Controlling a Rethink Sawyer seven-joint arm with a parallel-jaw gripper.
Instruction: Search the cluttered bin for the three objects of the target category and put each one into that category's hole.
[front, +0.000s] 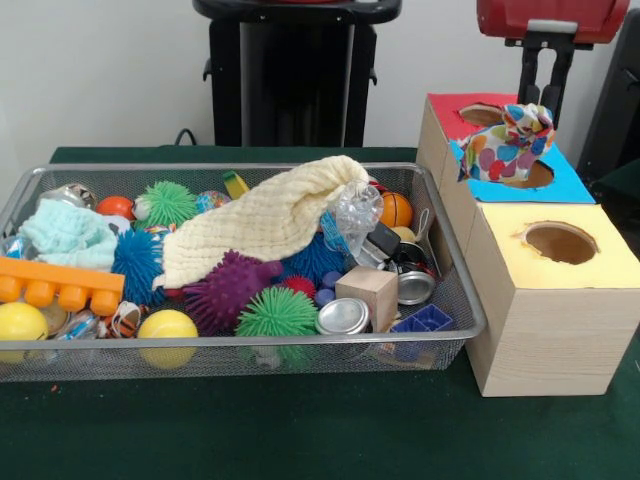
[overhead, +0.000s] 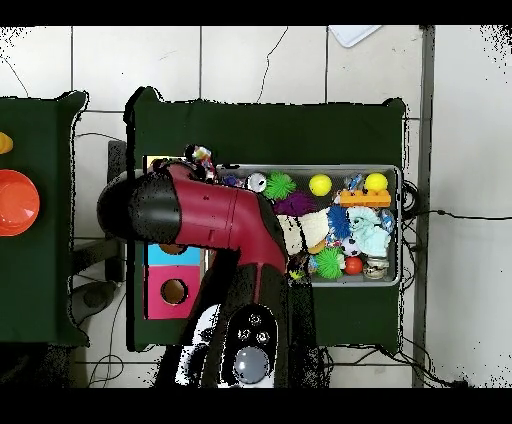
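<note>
Gripper (front: 540, 100) sits top right in front view, jaws clenched on the top of 1 polka-dot cloth (front: 508, 145). The cloth hangs w/ its lower end at the blue hole (front: 535, 177), partly covering it.

Wooden box (front: 550, 330) stands just beside the bin's right end, w/ 3 coloured tops & 3 holes: red hole (front: 482, 114) at back, blue mid, yellow hole (front: 560, 242) nearest the camera.

Wire bin (front: 250, 352) contents, counted:
- 2 more cloths: cream cloth (front: 265, 220) draped across the middle of the pile, pale teal cloth (front: 68, 235) at left.
- 6 spiky balls: 2 green (front: 166, 202) (front: 276, 312), 2 blue (front: 135, 262) (front: 316, 260), 1 purple (front: 230, 287), 1 small red (front: 299, 285).
- 2 yellow balls (front: 20, 323) (front: 167, 326) at the front wall.
- 2 orange balls: plain one (front: 115, 207) at back left, basketball-type (front: 397, 210) at back right.
- 1 orange toy brick (front: 55, 285) w/ studs, left front.
- 1 wooden cube (front: 368, 293).
- 2 round metal tins (front: 343, 316) (front: 413, 287).
- 1 blue plastic piece (front: 422, 321) in the front right corner.
- 1 clear crumpled plastic item (front: 355, 212) by the cream cloth's end.

Smaller bits among these can't be made out. No brand, label or writing is legible anywhere.

Overhead: red-black arm (overhead: 215, 215) lies over the box, hiding gripper & the yellow hole.
</note>
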